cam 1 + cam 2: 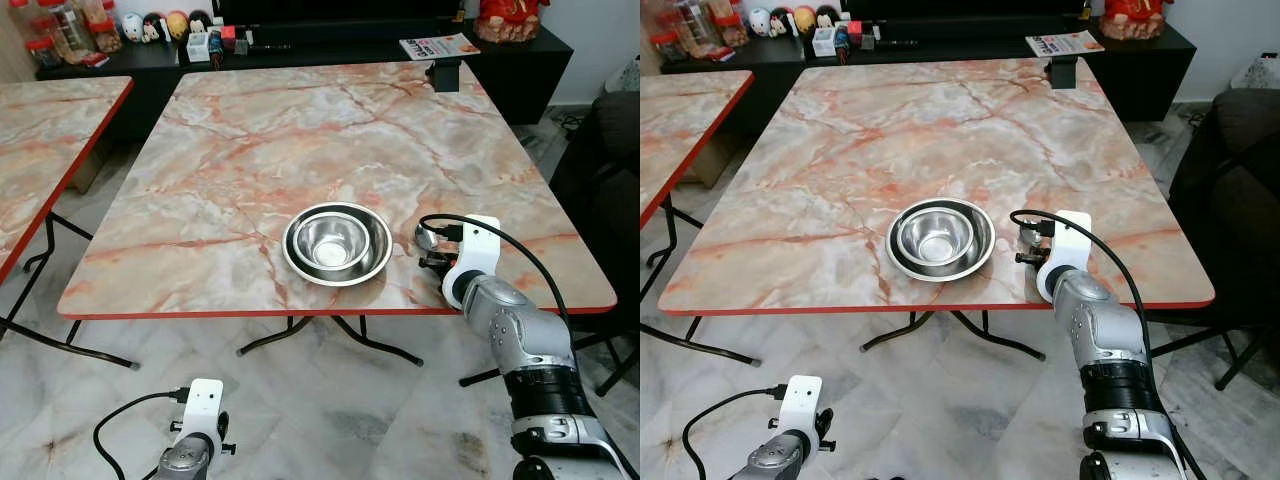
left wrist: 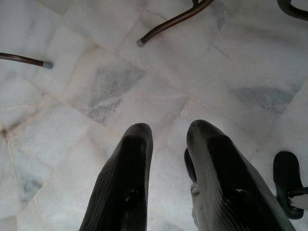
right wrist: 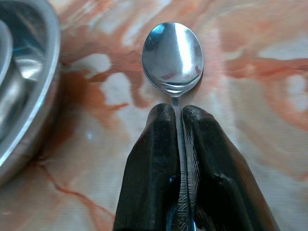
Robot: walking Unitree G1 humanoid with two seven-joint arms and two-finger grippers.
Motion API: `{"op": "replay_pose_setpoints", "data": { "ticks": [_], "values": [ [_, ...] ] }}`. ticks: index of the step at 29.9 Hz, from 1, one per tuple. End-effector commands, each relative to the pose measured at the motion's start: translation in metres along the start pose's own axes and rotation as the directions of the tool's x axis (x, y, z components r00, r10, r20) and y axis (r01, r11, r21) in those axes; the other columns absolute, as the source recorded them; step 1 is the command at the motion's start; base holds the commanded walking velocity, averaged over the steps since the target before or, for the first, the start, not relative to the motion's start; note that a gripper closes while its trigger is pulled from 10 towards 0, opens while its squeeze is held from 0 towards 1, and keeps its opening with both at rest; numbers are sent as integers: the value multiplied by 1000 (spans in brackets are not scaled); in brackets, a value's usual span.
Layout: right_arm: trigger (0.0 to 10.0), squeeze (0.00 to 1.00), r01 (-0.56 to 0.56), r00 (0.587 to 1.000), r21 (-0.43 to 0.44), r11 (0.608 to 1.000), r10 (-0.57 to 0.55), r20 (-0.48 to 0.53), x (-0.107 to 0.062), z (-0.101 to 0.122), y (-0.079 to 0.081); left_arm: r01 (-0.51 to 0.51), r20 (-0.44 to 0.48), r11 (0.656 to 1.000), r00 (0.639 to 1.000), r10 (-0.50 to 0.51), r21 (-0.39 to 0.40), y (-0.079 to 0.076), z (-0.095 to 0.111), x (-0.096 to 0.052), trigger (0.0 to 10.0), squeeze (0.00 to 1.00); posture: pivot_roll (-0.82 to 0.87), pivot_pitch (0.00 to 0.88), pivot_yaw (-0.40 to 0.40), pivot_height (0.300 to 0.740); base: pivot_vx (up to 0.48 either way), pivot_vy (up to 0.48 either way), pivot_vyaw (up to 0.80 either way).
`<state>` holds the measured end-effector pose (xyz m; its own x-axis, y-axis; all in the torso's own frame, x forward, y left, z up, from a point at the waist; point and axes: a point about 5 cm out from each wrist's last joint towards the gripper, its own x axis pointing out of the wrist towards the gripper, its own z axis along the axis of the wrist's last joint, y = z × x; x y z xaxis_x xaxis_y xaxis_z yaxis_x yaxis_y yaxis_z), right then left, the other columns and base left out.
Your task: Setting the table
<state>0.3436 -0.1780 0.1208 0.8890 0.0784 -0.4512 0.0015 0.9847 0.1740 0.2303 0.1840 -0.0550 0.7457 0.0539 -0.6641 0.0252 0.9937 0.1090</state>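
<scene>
My right gripper [image 3: 175,113] is clamped on the handle of a spoon [image 3: 173,57], holding it low over the marble table [image 1: 250,150] just beside the steel bowl [image 1: 337,243]. My left gripper [image 2: 168,137] hangs over the floor [image 2: 120,96], fingers slightly parted, holding nothing.

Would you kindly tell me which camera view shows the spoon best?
The right wrist view: the spoon sits close up, its handle pinched in the right gripper. The eye views catch just its small bowl beside the metal bowl.
</scene>
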Motion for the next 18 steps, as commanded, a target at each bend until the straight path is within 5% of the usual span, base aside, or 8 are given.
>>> {"op": "replay_pose_setpoints", "data": {
  "ticks": [1, 18],
  "values": [
    [10000, 0, 1, 1000, 16, 1000, -1, -16, -1, -6, -1, 1, -30, 1000, 1000, 0, 12, 1, -6, -1, 10000, 0, -125, 100, 39, 740, 0, 0, 0],
    [10000, 0, 53, 995, 47, 997, -57, 77, 6, 6, 4, -9, -23, 1000, 1000, 9, 10, -4, -3, 0, 10000, 0, -109, 115, 22, 740, 0, 0, 0]
  ]
}}
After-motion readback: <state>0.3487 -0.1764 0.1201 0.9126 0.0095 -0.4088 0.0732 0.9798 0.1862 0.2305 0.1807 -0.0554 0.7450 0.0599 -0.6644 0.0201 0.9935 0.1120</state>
